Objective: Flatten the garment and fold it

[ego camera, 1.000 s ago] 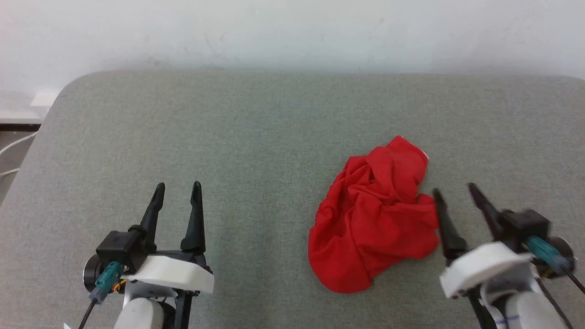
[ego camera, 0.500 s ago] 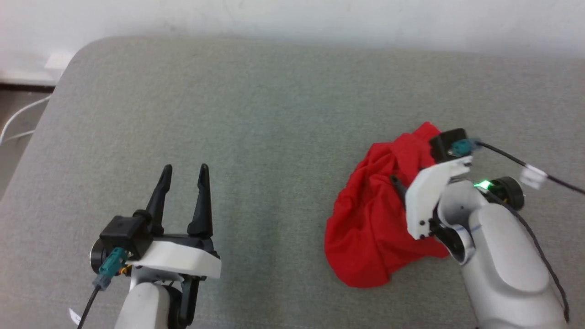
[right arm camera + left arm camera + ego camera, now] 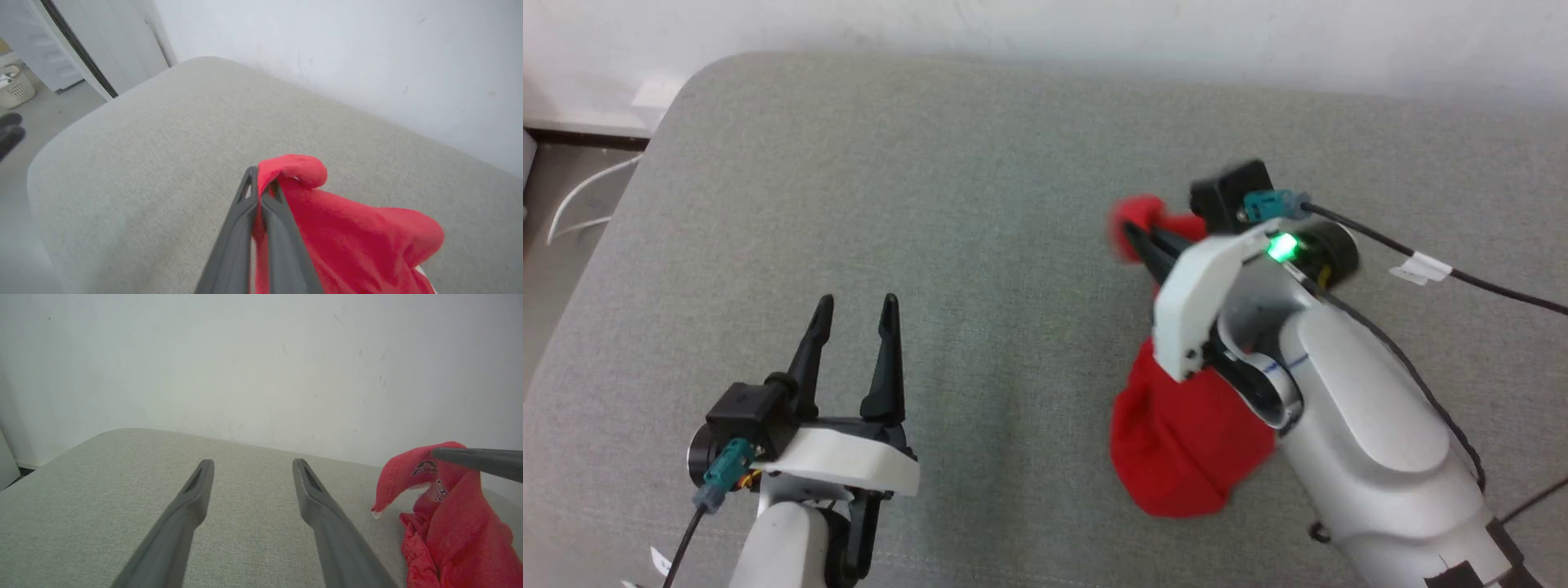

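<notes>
- Garment (image 3: pixel 1184 441): red soft fabric. One fold is raised above the bench (image 3: pixel 980 163) and the rest hangs from it in a bunched column. The lower end rests on the bench on the robot's right side, partly hidden by the right forearm.
- The left wrist view shows a dark print (image 3: pixel 425 469) near the raised fold; it is too small to read.
- Right pincer (image 3: pixel 1145 238): fingers together, clamped on the top fold. The right wrist view confirms cloth between the fingers near the tips (image 3: pixel 261 183).
- Left pincer (image 3: pixel 858 306): fingers apart, holding nothing, well clear of the cloth on the robot's left.
- Step in hand, as judged: lifting the heap so that it hangs open before being spread.
- Recommended practice: raise until the bottom just clears the bench. Then look for a waistband or hem corner and bring the left pincer to that second edge, so the two can draw the cloth taut.
- The grip sits close to the fingertips, so the lift should be slow; a jerk could pull the fold free.
- Change from one second ago: the cloth then lay as a low crumpled heap with the right pincer apart just beside it. Half a second ago that pincer was down in the heap.
- The head camera has shifted; the left pincer's pose appears unchanged.
</notes>
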Controlling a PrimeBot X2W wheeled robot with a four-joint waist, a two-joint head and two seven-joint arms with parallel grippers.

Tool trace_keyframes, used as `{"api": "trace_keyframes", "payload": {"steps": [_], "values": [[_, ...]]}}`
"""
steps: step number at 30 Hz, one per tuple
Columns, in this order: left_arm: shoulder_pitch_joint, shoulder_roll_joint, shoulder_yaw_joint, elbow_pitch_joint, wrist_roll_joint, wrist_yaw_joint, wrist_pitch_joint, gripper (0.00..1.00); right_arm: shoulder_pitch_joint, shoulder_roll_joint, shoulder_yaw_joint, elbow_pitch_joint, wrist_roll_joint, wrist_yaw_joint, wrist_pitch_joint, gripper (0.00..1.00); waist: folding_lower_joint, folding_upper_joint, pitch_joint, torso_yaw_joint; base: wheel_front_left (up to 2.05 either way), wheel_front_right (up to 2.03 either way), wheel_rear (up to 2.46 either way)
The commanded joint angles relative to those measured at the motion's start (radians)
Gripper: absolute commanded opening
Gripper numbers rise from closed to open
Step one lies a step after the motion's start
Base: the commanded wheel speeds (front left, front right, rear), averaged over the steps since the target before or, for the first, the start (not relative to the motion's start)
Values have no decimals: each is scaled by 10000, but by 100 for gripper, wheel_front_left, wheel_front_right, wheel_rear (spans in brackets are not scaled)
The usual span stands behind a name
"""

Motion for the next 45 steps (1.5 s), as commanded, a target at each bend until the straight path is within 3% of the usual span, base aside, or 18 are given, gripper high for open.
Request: {"api": "trace_keyframes", "payload": {"steps": [1, 7, 11, 12, 16, 17, 18, 24, 25, 26, 27, 28, 32, 37, 41, 45], "values": [[-76, -43, 69, 14, 107, -96, -47, 100, -271, 11, 291, -434, 428, -9, -354, 0, -1, 0, -110, -68, 0, 0, 0], [65, -47, 137, 11, 138, -120, -47, 100, -309, 11, 449, -2009, 1581, -9, -1466, 0, -1, 0, -304, -172, 0, 0, 0], [195, -49, 132, 13, 108, -128, -47, 100, 460, 11, -1058, -2441, 1329, -9, -1735, 0, -1, 0, -414, -268, 0, 0, 0], [238, -49, 119, 13, 107, -139, -47, 100, 1015, 11, -2034, -2209, 796, -9, -1539, 0, -1, 0, -430, -317, 0, 0, 0], [217, -49, 75, 57, 103, -177, -47, 100, 2051, 11, -3945, -1329, -172, -9, -1244, 0, -1, 0, -374, -410, 0, 0, 0], [217, -49, 75, 57, 103, -177, -47, 100, 2051, 11, -3945, -1329, -172, -9, -1244, 0, -1, 0, -374, -410, 0, 0, 0], [178, -50, 41, 64, 101, -190, -47, 100, 2414, 11, -4862, -736, -409, -9, -1237, 0, -1, 0, -317, -455, 0, 0, 0], [52, -50, -65, 141, 119, -236, -47, 100, 2814, 11, -6688, 675, -853, -9, -1520, 0, -1, 0, -193, -552, 0, 0, 0], [23, -50, -67, 149, 119, -240, -47, 100, 2839, 11, -6936, 869, -1000, -9, -1590, 32, -1, 0, -170, -570, 0, 0, 0], [-3, -50, -68, 157, 120, -243, -47, 100, 2858, 11, -7161, 1004, -1156, -9, -1702, 85, -1, 0, -154, -587, 0, 0, 0], [-24, -50, -70, 167, 120, -246, -47, 100, 2898, 11, -7355, 1099, -1337, -9, -1797, 100, -1, 0, -144, -606, 0, 0, 0], [-41, -50, -75, 176, 119, -247, -47, 100, 2974, 11, -7482, 1112, -1628, -9, -1881, 100, -1, 0, -141, -622, 0, 0, 0], [-51, -50, -102, 198, 91, -246, -47, 100, 3535, 11, -7266, 407, -2764, -9, -2240, 100, -1, 0, -177, -647, 0, 0, 0], [-9, -50, -78, 181, 65, -241, -47, 100, 4957, 11, -5624, -1920, -3106, -9, -2504, 100, -1, 0, -276, -648, 0, 0, 0], [19, -50, -2, 78, 70, -227, -47, 100, 6286, -59, -4036, -3643, -3219, -9, -1628, 100, -1, 0, -223, -717, 0, 0, 0], [-96, -51, 66, -61, 55, -208, -47, 100, 6824, -434, -2905, -4004, -3236, -9, -744, 100, -1, 0, 4, -798, 0, 0, 0]]}}
